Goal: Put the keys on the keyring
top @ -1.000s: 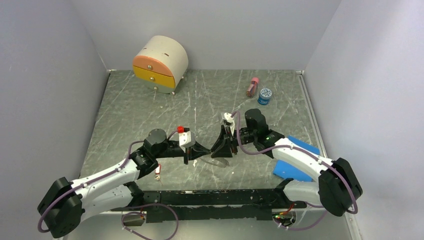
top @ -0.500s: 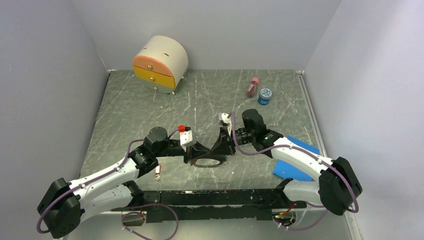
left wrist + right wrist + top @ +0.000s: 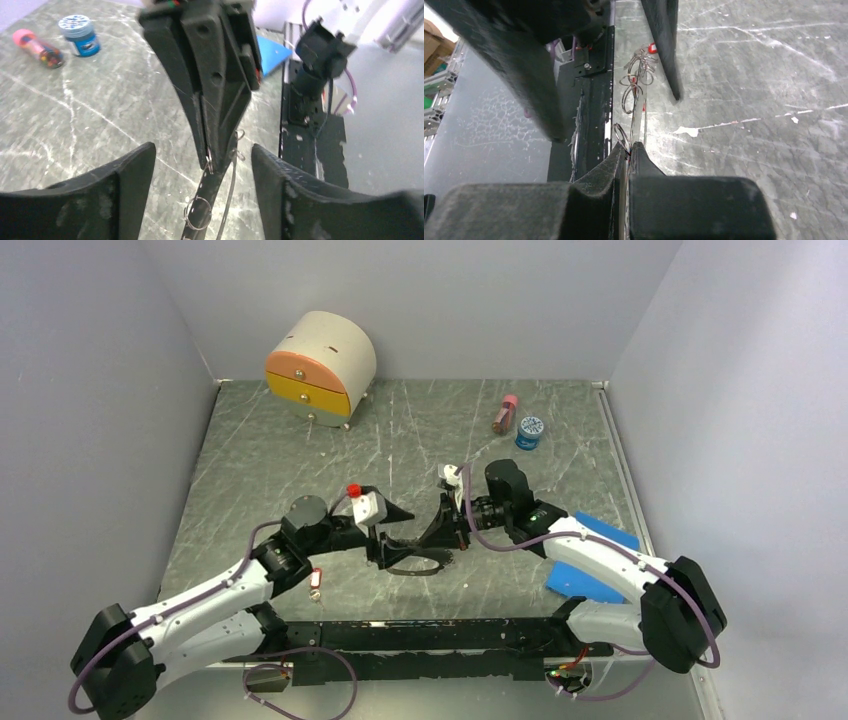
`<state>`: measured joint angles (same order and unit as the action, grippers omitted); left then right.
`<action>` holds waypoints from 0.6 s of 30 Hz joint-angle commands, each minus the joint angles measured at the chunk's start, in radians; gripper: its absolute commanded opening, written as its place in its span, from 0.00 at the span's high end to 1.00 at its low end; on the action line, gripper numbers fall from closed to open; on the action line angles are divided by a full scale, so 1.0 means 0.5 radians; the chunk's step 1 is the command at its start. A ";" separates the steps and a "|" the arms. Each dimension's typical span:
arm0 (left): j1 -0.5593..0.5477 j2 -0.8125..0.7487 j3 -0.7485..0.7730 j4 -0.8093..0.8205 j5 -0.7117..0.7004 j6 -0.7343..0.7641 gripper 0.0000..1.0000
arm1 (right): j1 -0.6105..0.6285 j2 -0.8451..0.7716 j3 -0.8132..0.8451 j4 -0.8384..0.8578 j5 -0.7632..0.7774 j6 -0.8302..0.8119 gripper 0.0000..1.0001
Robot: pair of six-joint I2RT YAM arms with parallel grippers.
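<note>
The keyring (image 3: 414,567) is a thin dark wire hoop well above the table between the two grippers. My right gripper (image 3: 446,536) is shut on its wire (image 3: 644,116), and the closed tips show in the right wrist view (image 3: 629,148). Small split rings (image 3: 632,92) and a bit of a red key tag (image 3: 652,48) hang along the wire. My left gripper (image 3: 385,532) is open, its fingers (image 3: 127,175) spread either side of the right gripper's tips (image 3: 207,161) and touching nothing. One key with a red tag (image 3: 316,583) lies on the table beside the left arm.
A round beige drawer box (image 3: 321,367) with orange, yellow and grey-green fronts stands at the back left. A pink bottle (image 3: 505,414) and a blue-lidded jar (image 3: 530,431) sit at the back right. A blue block (image 3: 590,565) lies under the right arm.
My left gripper has opened and let go of the keyring, pulling back slightly to the left. My right gripper has closed on the hoop's wire.
</note>
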<state>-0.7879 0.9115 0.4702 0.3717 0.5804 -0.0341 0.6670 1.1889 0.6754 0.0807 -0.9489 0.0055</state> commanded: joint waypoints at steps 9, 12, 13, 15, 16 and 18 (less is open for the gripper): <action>0.078 -0.546 -0.019 -0.315 -1.143 -0.648 0.05 | 0.001 -0.099 -0.131 0.275 0.454 0.242 1.00; 0.078 -0.631 0.033 -0.673 -1.371 -0.732 0.05 | -0.005 -0.133 -0.163 0.318 0.476 0.243 1.00; 0.078 -0.637 0.064 -0.822 -1.475 -0.799 0.05 | -0.005 -0.150 -0.183 0.343 0.496 0.250 1.00; 0.078 -0.611 0.132 -1.121 -1.703 -1.010 0.05 | -0.011 -0.177 -0.222 0.391 0.512 0.251 1.00; 0.078 -0.584 0.173 -1.283 -1.790 -1.104 0.05 | -0.012 -0.187 -0.233 0.419 0.509 0.243 1.00; 0.077 -0.512 0.251 -1.548 -1.906 -1.238 0.05 | -0.014 -0.209 -0.256 0.476 0.484 0.208 1.00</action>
<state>-0.7521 0.6086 0.5056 -0.0643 -0.1471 -0.4595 0.6662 1.1282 0.5610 0.1909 -0.7128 0.1162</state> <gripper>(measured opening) 0.949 0.032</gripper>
